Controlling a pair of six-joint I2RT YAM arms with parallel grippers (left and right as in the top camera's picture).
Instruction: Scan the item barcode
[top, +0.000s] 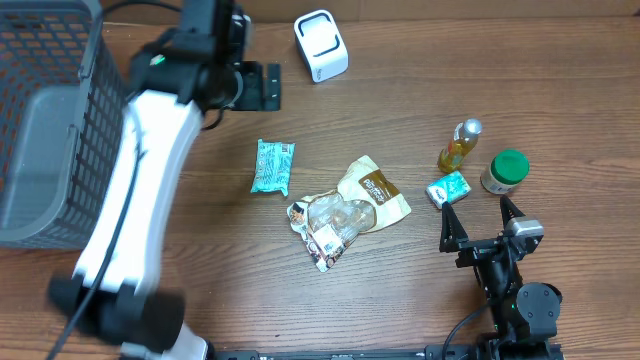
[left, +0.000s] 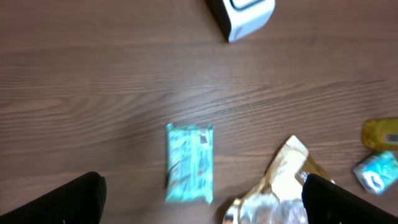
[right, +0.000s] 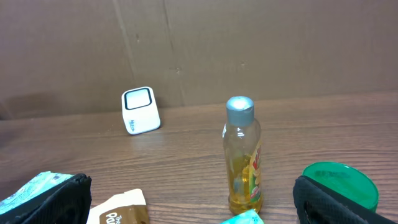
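Wood table (top: 400, 100), scanner (top: 321, 45) at back; L hand (top: 265, 87), R hand (top: 480, 222) open.

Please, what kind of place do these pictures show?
Probably a mock shop checkout set up for testing: a white barcode scanner stands on a wooden table, a grey mesh basket sits at one end, and small groceries such as a teal packet and a bottle are spread out.
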